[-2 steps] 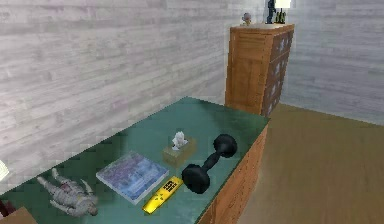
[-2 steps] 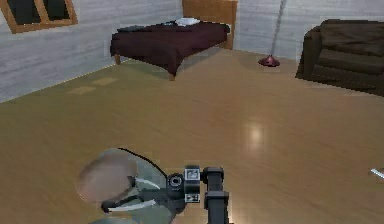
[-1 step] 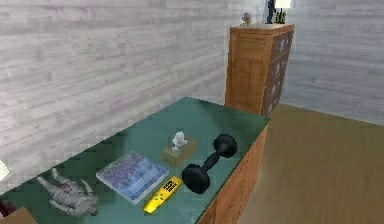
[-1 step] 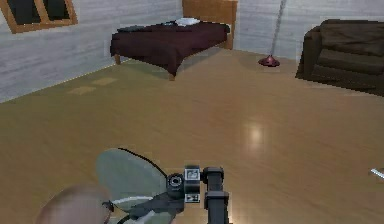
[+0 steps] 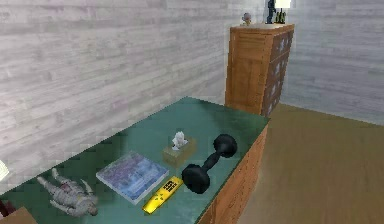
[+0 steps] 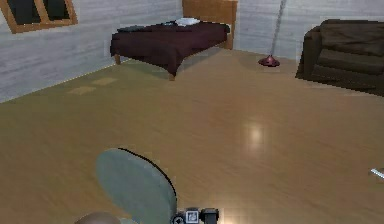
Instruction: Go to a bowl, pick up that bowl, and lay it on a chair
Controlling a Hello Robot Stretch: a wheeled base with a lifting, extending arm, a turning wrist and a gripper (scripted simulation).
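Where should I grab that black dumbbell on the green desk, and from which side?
The dumbbell lies flat on the desk, so probably take the thin bar between its round heads, from above: the bar is bare and narrow, the heads wide and rounded, and a tissue box stands close beside it.

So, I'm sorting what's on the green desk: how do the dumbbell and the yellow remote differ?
The dumbbell is black and bulky with two round ends; the yellow remote is flat and slim. The dumbbell lies farther up the forward view, the remote lower. Both rest on the green desk, slanting alike.
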